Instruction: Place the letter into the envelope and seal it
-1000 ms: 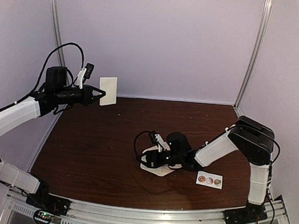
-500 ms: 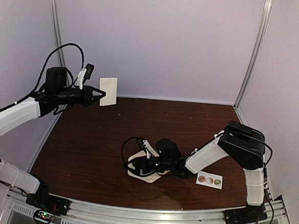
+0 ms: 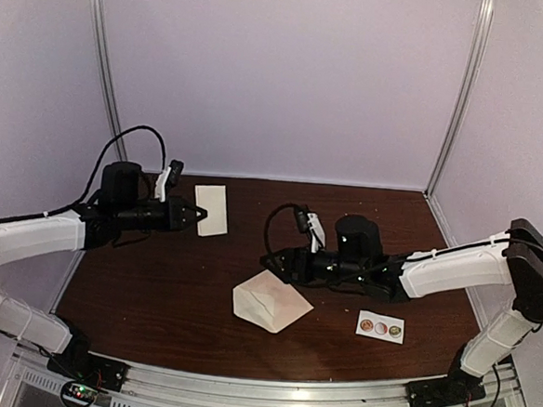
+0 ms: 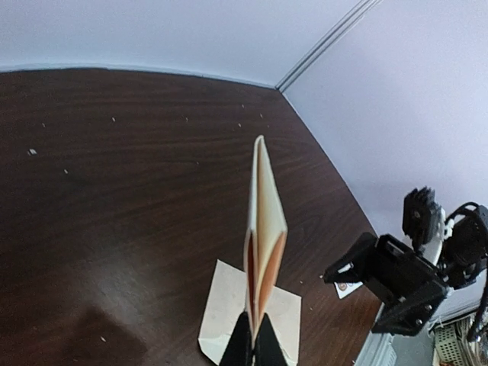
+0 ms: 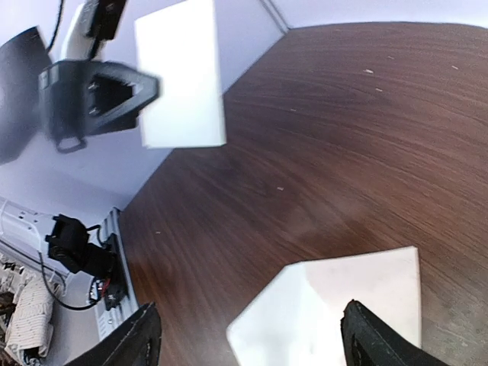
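Observation:
The envelope lies flat on the brown table at front centre, pale tan, one corner pointing at the near edge. It also shows in the left wrist view and the right wrist view. My left gripper is shut on the letter, a folded cream sheet held edge-on above the table, left of and behind the envelope. My right gripper is open and empty, hovering well above the envelope's far side, fingers spread wide. The letter also shows in the right wrist view.
A small white strip with three round stickers lies front right, near the right arm's forearm. Purple walls with metal corner posts close the back and sides. A metal rail runs along the near edge.
My right gripper has lifted off the envelope and drawn back to the right, leaving it on the table. My left arm has lowered and carried the letter right, toward the centre.

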`<state>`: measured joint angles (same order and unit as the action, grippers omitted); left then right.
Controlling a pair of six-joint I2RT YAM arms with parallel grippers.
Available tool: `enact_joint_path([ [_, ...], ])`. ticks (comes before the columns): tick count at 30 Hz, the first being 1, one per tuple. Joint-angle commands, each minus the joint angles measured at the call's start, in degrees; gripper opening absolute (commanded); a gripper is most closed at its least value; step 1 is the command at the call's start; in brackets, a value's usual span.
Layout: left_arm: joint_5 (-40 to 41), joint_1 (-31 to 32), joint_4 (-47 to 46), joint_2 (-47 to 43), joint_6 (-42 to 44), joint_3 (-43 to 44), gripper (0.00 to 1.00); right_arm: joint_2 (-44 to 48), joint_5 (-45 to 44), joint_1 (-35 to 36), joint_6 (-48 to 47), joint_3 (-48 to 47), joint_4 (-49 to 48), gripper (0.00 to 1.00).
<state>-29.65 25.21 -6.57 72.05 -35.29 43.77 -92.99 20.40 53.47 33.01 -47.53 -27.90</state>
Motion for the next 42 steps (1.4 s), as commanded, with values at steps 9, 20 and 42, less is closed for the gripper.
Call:
enact_joint_path([
  [9, 9.55, 16.78, -14.5, 5.43, -23.89, -8.61, 0.0, -1.86, 2.27, -8.63, 1.09, 9.67, 7.43, 0.78],
  [20, 8.16, 19.24, -17.74, 9.38, -28.31, -10.65, 0.0, -6.48, 7.37, -8.28, 5.02, 11.75, 3.5, 0.76],
  [42, 4.33, 19.17, -12.87, 8.59, -29.77, -16.25, 0.0, -5.09, 3.27, -2.46, 14.34, 14.14, 1.25, 0.73],
])
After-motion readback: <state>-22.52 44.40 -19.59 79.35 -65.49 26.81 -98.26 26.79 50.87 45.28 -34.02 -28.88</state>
